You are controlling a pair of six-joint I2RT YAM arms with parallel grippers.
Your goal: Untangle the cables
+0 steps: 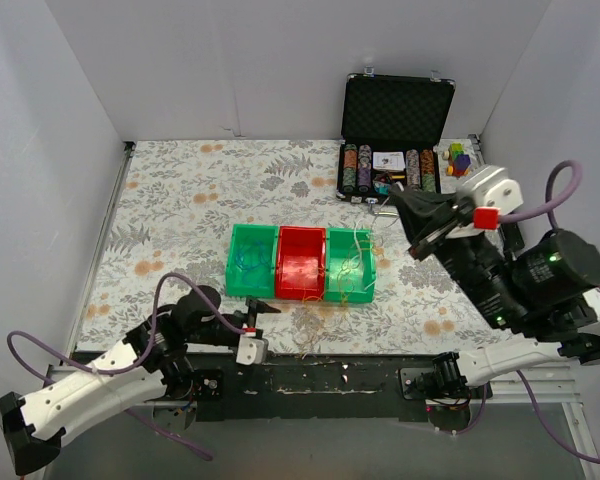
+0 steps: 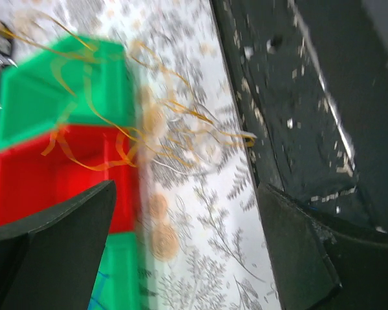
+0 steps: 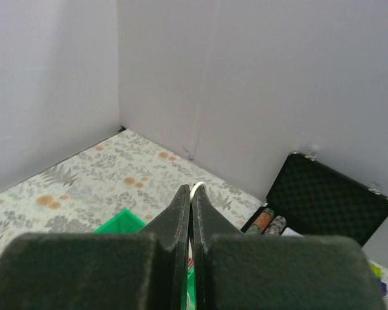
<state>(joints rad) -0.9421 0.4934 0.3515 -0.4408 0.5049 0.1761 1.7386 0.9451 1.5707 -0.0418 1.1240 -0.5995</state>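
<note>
Near desk (image 1: 180,200) front edge, left tool (image 2: 187,194) is spread wide, empty; yellow cables (image 2: 97,166) lie loose against red bin (image 2: 39,187). Right tool (image 3: 192,188) is clamped shut. One strand end should be pinched, drawn out slowly.

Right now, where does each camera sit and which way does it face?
Top external: above, behind the arms; looks down on the floral table; both arms show.
Left wrist: low by the near edge; faces the red plastic bin and thin yellow-orange cables; open left gripper shows.
Right wrist: raised; faces the white back corner; shut right gripper shows.
Shared: top and left wrist show the red bin.
</note>
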